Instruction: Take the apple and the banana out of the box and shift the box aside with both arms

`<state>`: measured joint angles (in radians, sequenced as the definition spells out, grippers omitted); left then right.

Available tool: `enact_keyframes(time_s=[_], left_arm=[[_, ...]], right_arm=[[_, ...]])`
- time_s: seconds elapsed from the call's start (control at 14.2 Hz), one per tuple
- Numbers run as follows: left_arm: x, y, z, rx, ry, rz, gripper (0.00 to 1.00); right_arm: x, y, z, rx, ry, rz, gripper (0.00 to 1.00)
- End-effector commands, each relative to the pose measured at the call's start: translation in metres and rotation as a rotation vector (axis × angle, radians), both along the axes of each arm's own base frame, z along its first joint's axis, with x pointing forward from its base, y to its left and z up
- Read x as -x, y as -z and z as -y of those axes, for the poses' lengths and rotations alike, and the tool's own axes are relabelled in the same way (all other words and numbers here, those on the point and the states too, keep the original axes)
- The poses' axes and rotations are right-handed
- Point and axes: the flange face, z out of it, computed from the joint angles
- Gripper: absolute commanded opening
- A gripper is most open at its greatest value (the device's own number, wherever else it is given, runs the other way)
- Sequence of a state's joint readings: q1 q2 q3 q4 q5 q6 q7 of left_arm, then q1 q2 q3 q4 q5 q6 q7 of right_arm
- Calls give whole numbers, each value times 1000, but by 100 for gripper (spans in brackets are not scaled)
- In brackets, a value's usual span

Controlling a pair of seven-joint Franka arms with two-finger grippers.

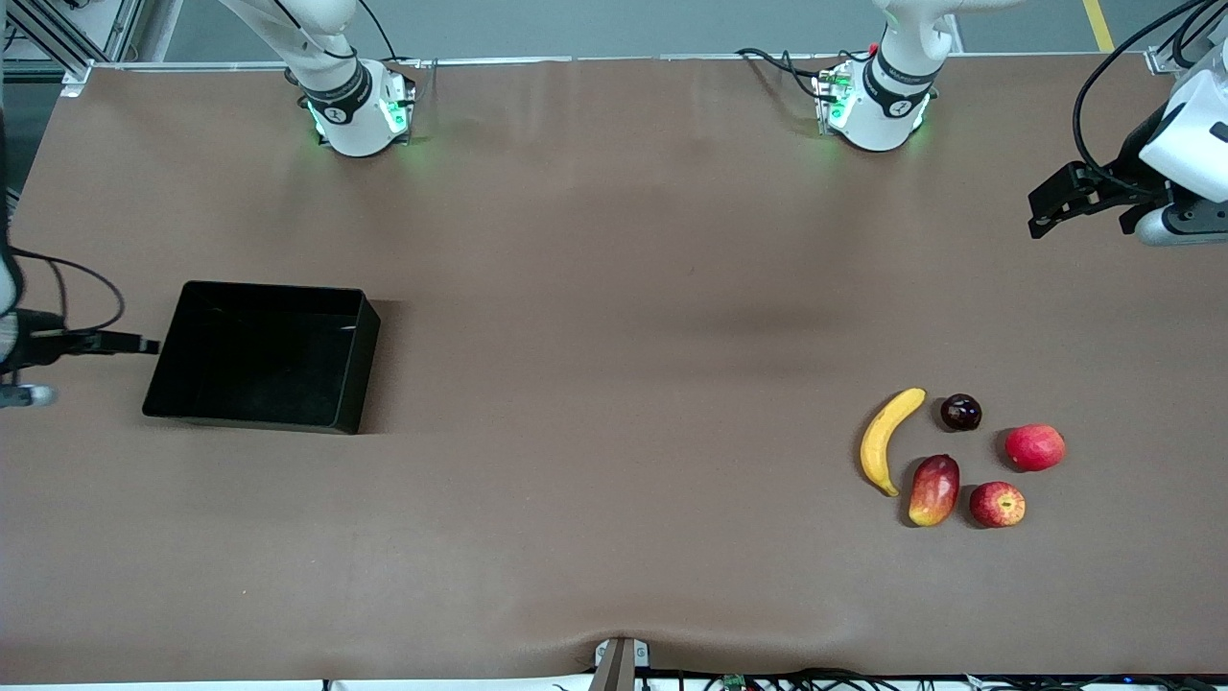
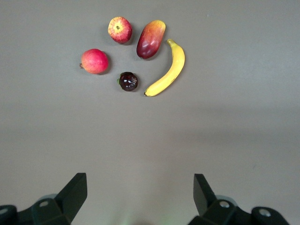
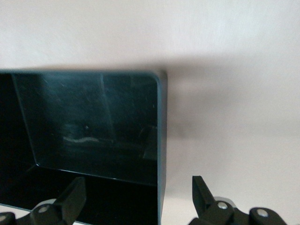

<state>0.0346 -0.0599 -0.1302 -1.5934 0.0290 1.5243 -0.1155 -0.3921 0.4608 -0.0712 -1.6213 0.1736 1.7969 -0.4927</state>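
— Five fruits lie on the surface point(image 1: 614, 336). Which ones matter?

— Two do. The banana point(image 1: 887, 441) and the apple point(image 1: 997, 505) sit low in the front frame, toward the left arm's end.

— How are they placed?

— The banana lies flat at the side of the group that faces the right arm's end, curving around the others. The apple is nearest the camera, stem dimple up, just beside the mango point(image 1: 934, 489) and not touching it. The mango lies between banana and apple.

— And the other two?

— A plain red fruit point(image 1: 1034, 447) sits farther from the camera than the apple. A dark round fruit point(image 1: 960, 412) sits by the banana's farther tip, apart from it.

— Where is the box point(image 1: 355, 365)?

— At mid-height of the front frame, toward the right arm's end, well apart from the fruits. It stands upright and holds nothing.

— What about the left hand point(image 2: 140, 192)?

— It hangs over bare surface at the left arm's end, high in the front frame, above the fruits. Its fingers stand wide apart and hold nothing.

— And the right hand point(image 3: 138, 192)?

— It is at the box wall that faces the right arm's end, at the edge of the front frame. Its fingers are spread wide. In the right wrist view one finger shows over the box's inside and the other outside the wall. Whether either touches the wall, I cannot tell.
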Motion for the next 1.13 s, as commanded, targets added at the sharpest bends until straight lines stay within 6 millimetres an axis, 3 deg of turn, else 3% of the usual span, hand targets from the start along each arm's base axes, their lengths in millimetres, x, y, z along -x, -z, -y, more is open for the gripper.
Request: enact_keyframes(time_s=[0.0, 0.28, 0.35, 0.42, 0.64, 0.85, 1.06], left_arm=[[8, -4, 0, 22, 9, 11, 100], [8, -5, 2, 22, -2, 15, 100], [7, -4, 5, 22, 3, 21, 100], [7, -4, 6, 22, 6, 21, 100], [7, -3, 7, 22, 7, 19, 100], [8, -2, 10, 21, 13, 17, 100], [8, -3, 11, 23, 15, 22, 100]], right_arm=[[-22, -54, -3, -3, -55, 33, 100], [-52, -146, -4, 112, -91, 204, 100], [-59, -160, -18, 114, -115, 228, 100], [-65, -169, -38, 110, -147, 242, 100], [-66, -189, -70, 79, -138, 239, 100], [-59, -212, -103, 93, 109, 162, 100], [-53, -236, -145, 122, 147, 133, 100]])
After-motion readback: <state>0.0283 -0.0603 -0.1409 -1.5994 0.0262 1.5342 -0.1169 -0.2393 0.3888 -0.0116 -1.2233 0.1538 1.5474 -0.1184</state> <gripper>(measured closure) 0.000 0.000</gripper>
